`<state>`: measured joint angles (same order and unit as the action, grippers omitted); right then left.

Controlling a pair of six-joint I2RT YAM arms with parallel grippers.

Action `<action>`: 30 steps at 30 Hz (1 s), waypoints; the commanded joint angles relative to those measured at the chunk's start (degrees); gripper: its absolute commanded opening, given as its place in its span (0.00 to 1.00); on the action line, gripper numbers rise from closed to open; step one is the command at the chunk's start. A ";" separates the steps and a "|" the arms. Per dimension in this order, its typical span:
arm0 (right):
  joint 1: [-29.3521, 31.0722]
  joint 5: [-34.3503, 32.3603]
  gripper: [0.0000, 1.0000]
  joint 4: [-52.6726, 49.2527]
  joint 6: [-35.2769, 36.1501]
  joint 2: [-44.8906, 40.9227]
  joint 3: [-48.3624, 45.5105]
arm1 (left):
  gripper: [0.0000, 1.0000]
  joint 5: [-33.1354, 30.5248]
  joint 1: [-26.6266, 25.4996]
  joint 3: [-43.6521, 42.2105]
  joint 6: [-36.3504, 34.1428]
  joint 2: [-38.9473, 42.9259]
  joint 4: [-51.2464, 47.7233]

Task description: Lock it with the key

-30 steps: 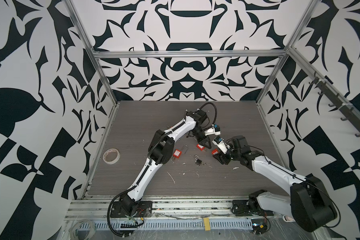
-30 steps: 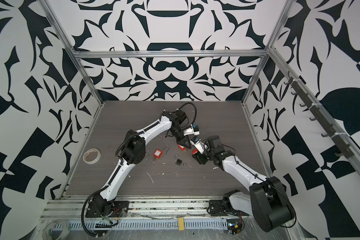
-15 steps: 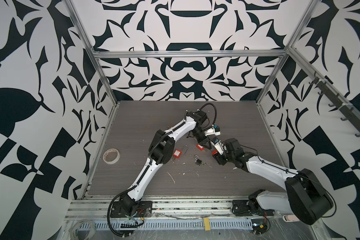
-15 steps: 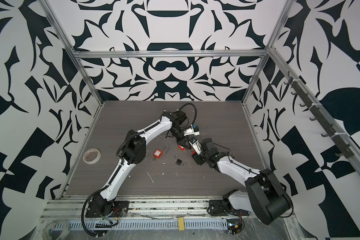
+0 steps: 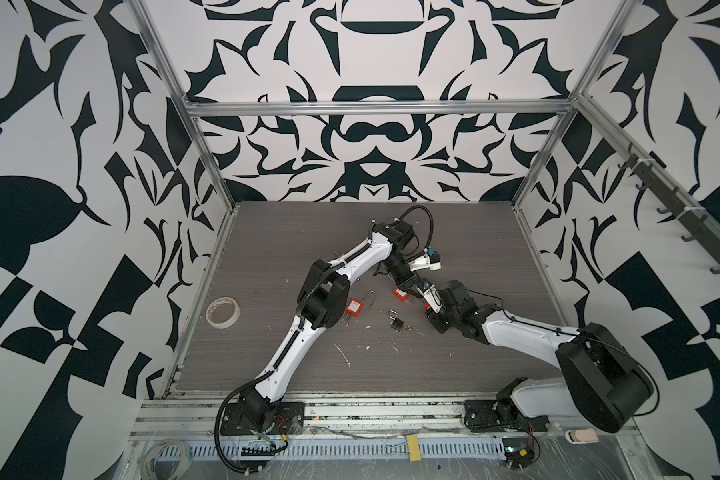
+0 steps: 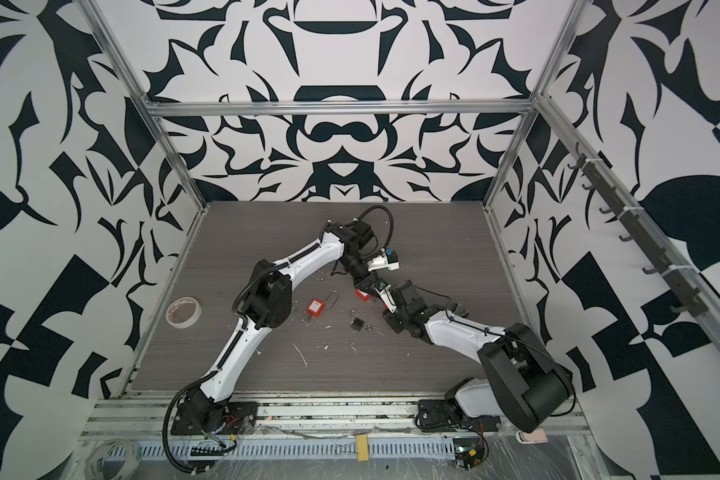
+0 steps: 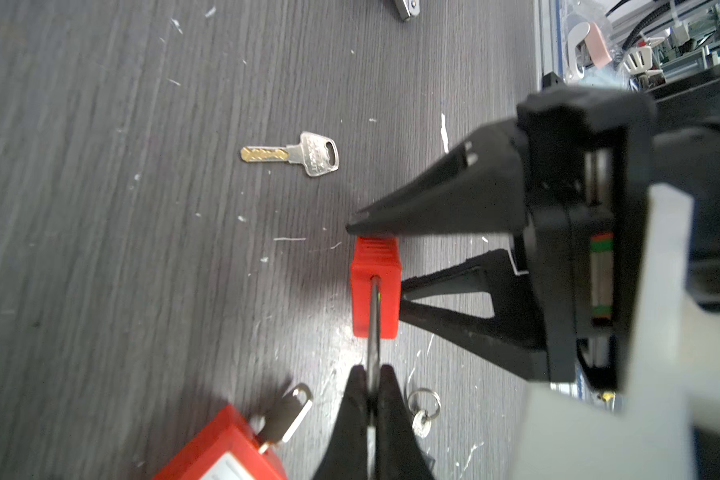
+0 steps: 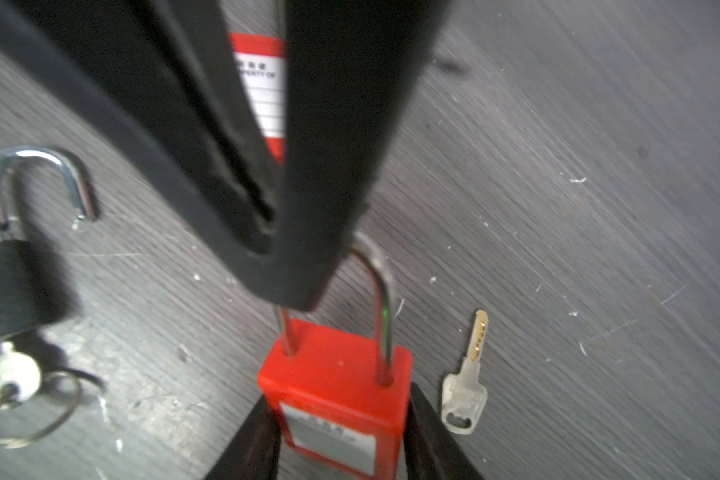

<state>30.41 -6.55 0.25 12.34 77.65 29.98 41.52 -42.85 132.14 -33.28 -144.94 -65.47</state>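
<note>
At the left of the dark grey, wood-grained desk point(image 5: 267, 249) lies a tape roll point(image 5: 223, 312), flat, round and pale. More to the right lies a second red padlock point(image 5: 355, 306), a plastic block with a white label and a long thin steel bow. A small key point(image 7: 287, 411) sticks in its end. Next comes a black padlock point(image 8: 1, 282), small and matt. Its bright bow is swung open, and a silver key on a wire ring point(image 8: 13, 382) is at its underside.

The red padlock point(image 8: 341, 386) of the task is near the middle of the desk, between the two tools. The left tool point(image 7: 371, 374) is closed tight on the top of its steel shackle point(image 8: 385, 316). The right tool point(image 8: 337, 419) has its fingers at both ribbed sides of the red body and is closing, but does not grip it yet. Just beside the body, apart from it, lies the loose key point(image 8: 466, 382), which has a silver head and a brass-coloured blade.

The left tool covers the bend of the shackle. The label print is blurred. I cannot tell if the red body rests on the desk. In both top views the loose key is too small to find.
</note>
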 commanded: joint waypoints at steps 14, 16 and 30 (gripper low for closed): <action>0.15 -0.85 0.34 -0.25 -2.14 -4.36 -0.08 | 0.17 2.16 0.75 1.68 1.71 -0.52 -0.26; 0.16 -0.86 0.34 -0.28 -2.21 -4.69 -0.25 | 0.17 2.16 0.75 1.46 1.81 -0.34 0.17; 0.17 0.29 0.35 -7.04 -5.10 -4.20 1.50 | 0.39 -2.53 2.34 -9.72 11.80 5.81 19.13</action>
<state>30.52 -6.59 -4.95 9.04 74.30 29.47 41.54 -42.06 125.38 -25.12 -143.48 -54.06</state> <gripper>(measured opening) 0.437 0.381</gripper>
